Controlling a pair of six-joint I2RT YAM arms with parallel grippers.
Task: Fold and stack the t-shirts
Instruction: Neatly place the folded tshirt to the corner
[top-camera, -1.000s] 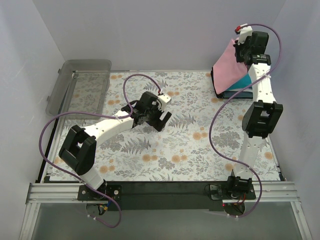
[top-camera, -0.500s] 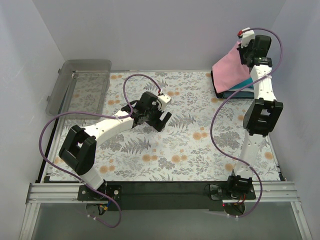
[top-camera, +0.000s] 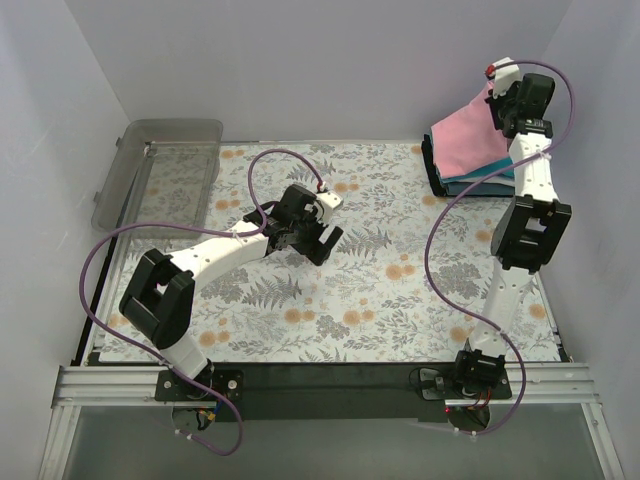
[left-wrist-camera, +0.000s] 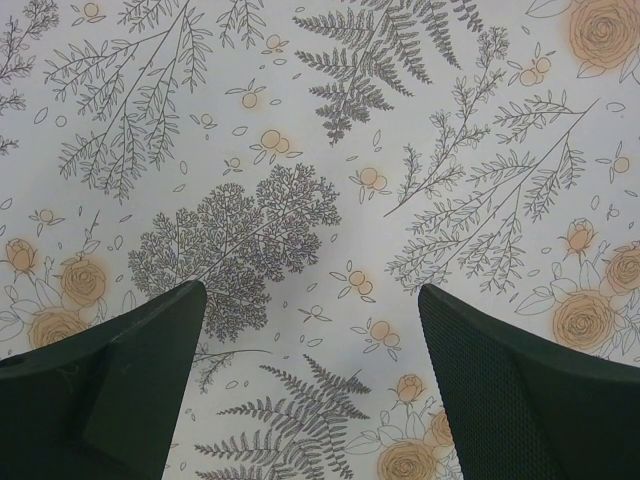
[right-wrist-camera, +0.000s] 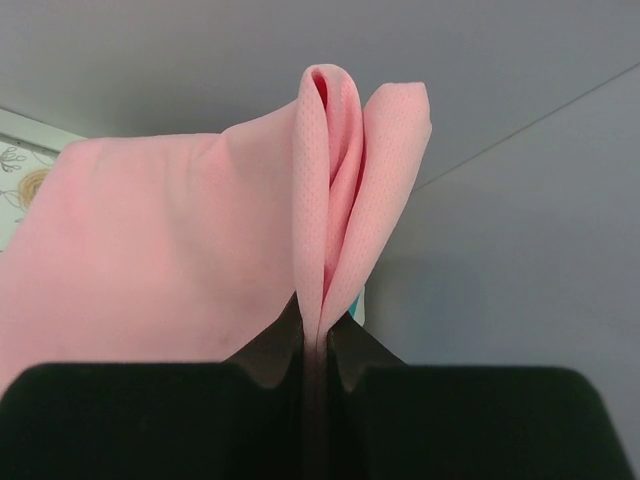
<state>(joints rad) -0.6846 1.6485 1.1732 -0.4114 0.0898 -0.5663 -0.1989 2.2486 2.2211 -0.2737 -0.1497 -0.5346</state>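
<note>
Top external: the right arm stood stretched up over the far right corner of the table (top-camera: 400, 300), and the left arm lay low over the middle.
Right fingers (right-wrist-camera: 275, 352): closed, their tips pinching a doubled fold of the pink shirt (right-wrist-camera: 150, 250).
Pink shirt: high at the pinched edge, sloping down and to the left, with its lower part lying on the stack (top-camera: 478, 182).
Stack: folded shirts in the far right corner, with a teal layer showing under the pink and a dark one at the left edge.
Left fingers (left-wrist-camera: 120, 395): spread wide apart and holding nothing, over the floral cloth (left-wrist-camera: 330, 150). Whether they touched it could not be told.
Bin (top-camera: 160, 170): clear grey, at the far left corner, close to the left arm.
</note>
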